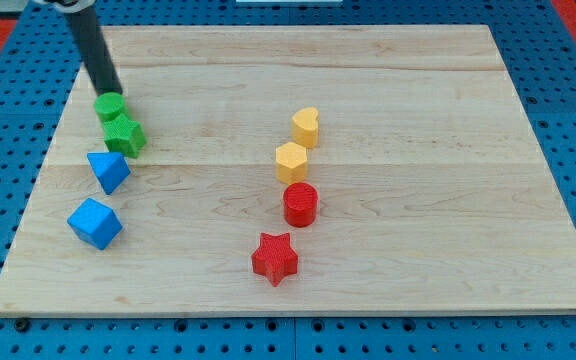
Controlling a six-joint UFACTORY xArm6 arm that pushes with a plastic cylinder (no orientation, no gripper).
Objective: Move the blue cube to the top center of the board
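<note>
My tip (111, 91) sits at the far left of the wooden board (388, 70), touching or just above the far edge of the green cylinder (109, 106); the dark rod slants up from there toward the view's top left corner. There are no fingers to open or close, only this bare rod end, and it holds nothing. Just nearer than the cylinder, and touching it, lies the green star (125, 135). A little nearer again sits the blue triangular block (109, 171), close beside the star. The blue cube (95, 222) rests nearer still, at the left side of the board, well apart from my tip. Around the board's middle runs a column: yellow heart (306, 126) farthest, yellow hexagon (291, 161), red cylinder (300, 204), then the red star (274, 259) nearest.
</note>
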